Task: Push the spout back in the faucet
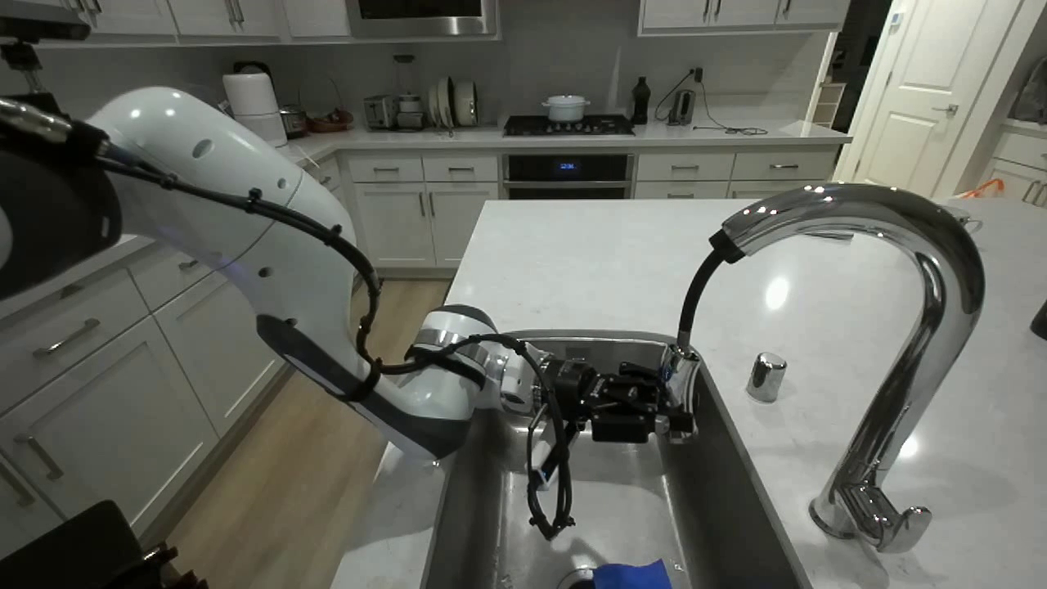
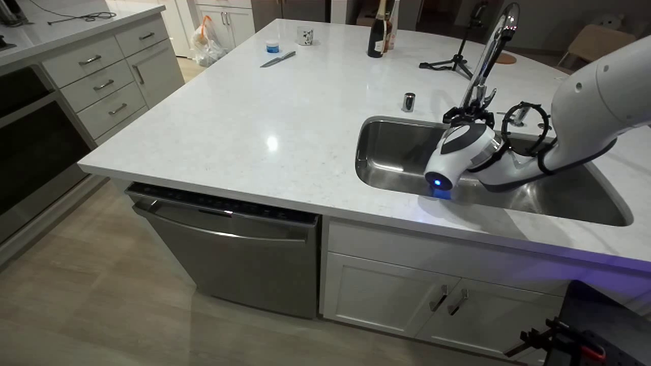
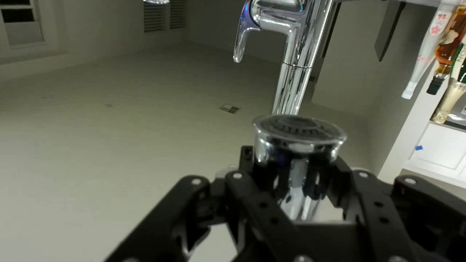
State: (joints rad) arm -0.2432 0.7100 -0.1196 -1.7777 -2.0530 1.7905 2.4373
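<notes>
While white arm [image 1: 303, 282] is extended over sink [image 1: 728, 483], gripper [image 3: 295, 163] is clamped around chrome spout [image 1: 685, 379], fingers [image 3: 247, 160] pressed against both sides; above spout, black hose [image 1: 696, 296] is exposed; chrome knob [image 1: 766, 378] is set on counter [image 1: 572, 262]; faucet [image 1: 953, 311] is mounted beside sink, mouth separated from spout.

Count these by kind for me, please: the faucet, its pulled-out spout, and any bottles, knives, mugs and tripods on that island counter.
Faucet: 1
Pulled-out spout: 1
Bottles: 3
Knife: 1
Mug: 1
Tripod: 1
Total: 8
</notes>
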